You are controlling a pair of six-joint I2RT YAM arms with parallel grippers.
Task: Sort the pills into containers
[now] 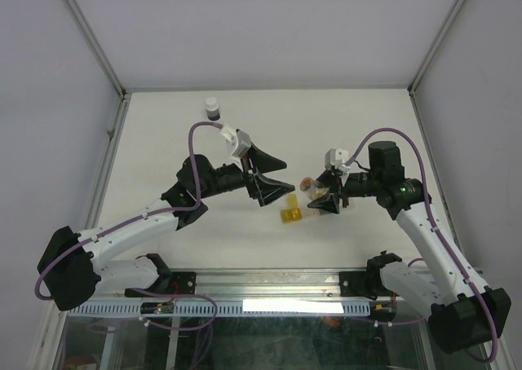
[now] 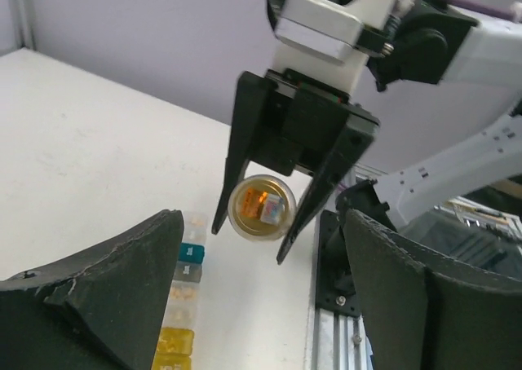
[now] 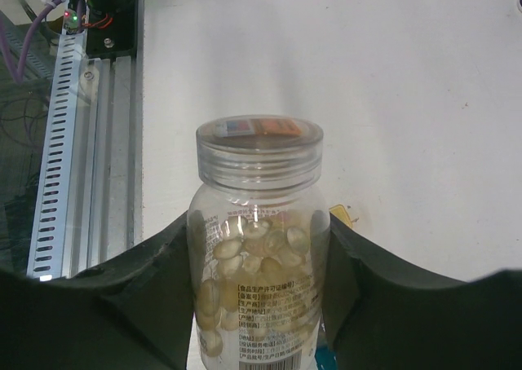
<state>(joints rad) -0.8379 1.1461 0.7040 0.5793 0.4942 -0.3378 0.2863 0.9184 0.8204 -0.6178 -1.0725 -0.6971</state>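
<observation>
My right gripper (image 3: 259, 292) is shut on a clear pill bottle (image 3: 259, 256), lying sideways above the table with its clear screw lid (image 3: 259, 146) on. Pale oval pills (image 3: 245, 252) fill the bottle. The left wrist view looks straight at that lid (image 2: 261, 208) between the right gripper's black fingers (image 2: 235, 162). My left gripper (image 1: 287, 175) stands open just left of the lid, nothing between its fingers (image 2: 106, 297). The containers (image 2: 186, 284) lie in a row on the table below: clear, teal, grey, clear, yellow. From above only their yellow end (image 1: 290, 213) shows clearly.
A small white bottle with a dark blue band (image 1: 212, 107) stands at the back of the table. The metal rail (image 1: 269, 305) and both arm bases run along the near edge. Frame posts and pale walls close in the sides and back.
</observation>
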